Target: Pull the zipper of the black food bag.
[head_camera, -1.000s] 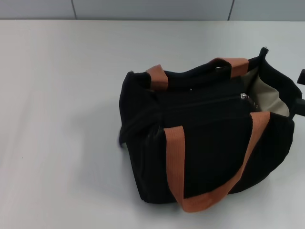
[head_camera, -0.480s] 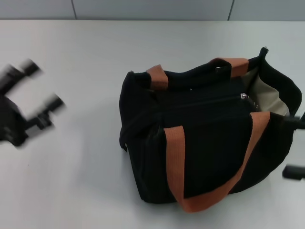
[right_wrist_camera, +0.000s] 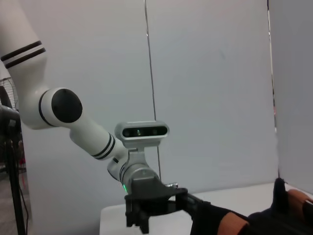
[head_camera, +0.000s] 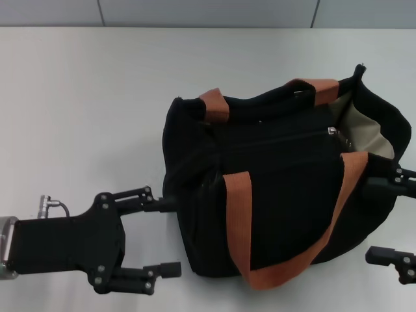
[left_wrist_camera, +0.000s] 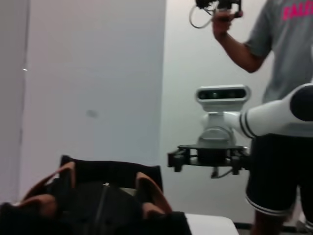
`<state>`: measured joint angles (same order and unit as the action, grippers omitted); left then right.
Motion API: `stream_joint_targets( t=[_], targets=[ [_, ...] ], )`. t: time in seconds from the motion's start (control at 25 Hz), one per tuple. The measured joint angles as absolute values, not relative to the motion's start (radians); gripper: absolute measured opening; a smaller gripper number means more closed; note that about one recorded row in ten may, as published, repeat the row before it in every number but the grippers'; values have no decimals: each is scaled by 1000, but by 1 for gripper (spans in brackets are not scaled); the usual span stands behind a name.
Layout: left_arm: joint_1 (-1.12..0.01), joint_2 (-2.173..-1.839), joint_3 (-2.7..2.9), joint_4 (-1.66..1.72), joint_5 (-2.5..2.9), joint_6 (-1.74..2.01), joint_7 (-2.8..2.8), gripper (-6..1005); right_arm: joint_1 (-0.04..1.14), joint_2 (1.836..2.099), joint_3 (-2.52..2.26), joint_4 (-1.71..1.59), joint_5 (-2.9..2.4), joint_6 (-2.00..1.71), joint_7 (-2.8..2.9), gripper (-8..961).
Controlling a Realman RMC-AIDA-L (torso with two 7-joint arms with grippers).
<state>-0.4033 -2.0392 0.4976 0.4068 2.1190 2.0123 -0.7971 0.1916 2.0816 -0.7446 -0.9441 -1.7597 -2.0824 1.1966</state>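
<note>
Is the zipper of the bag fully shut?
No. The zipper stops short on the bag; beige lining shows at the right end.

A pale, matte white table [head_camera: 97,97] fills most of the head view, evenly lit with only soft shadows. Along its far edge runs a light grey wall [head_camera: 208,12] divided into panels by thin dark seams. The wrist views look out across the room: tall plain white wall panels [right_wrist_camera: 210,98] with a narrow vertical joint, and a smooth white wall [left_wrist_camera: 93,83]. A person [left_wrist_camera: 274,98] in a grey T-shirt and dark shorts stands by that wall, one arm raised.
</note>
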Motion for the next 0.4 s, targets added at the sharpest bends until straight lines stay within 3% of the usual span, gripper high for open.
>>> stream_joint_targets(
  t=[0.16,0.4],
  targets=[
    [-407,-2061,558,442,2108,2013,-801,815,196,2082,-750,-923,-1762,-2064,1178,827],
    [-409,-2066,561,444,2108,2012,-793,815,204,2082,-752,-906,-1763,-2047,1159,827]
  ],
)
